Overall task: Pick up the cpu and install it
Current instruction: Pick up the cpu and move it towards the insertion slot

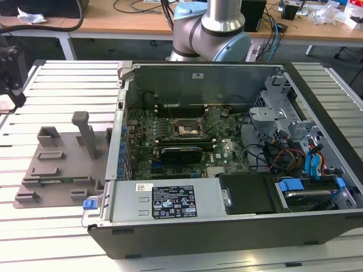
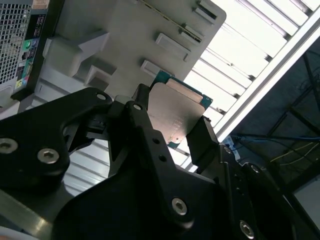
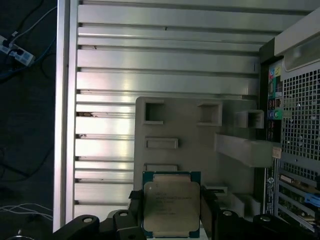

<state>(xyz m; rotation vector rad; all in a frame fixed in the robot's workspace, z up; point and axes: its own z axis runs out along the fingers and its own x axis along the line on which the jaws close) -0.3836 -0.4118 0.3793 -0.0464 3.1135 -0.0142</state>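
In both wrist views the cpu (image 3: pixel 170 205) (image 2: pixel 177 112), a flat square chip with a silver-grey metal top and a green edge, sits between my gripper's (image 3: pixel 171 212) (image 2: pixel 172 129) black fingers (image 2: pixel 142 117), which are shut on two of its opposite sides. It hangs in the air above the grey plastic tray (image 3: pixel 190 125) (image 1: pixel 57 170). In the exterior view the gripper (image 1: pixel 12 93) is at the far left edge, over the slatted table. The motherboard's socket (image 1: pixel 187 129) lies open inside the computer case (image 1: pixel 227 226), well to the exterior view's right of the gripper.
The tray carries raised posts (image 1: pixel 86 130) and blocks. The case's metal wall (image 1: pixel 119 130) stands between tray and motherboard. A power supply (image 1: pixel 170 201), drive cage (image 1: pixel 272 119) and cables (image 1: pixel 283 156) crowd the case. The arm's base (image 1: pixel 210 34) stands behind it.
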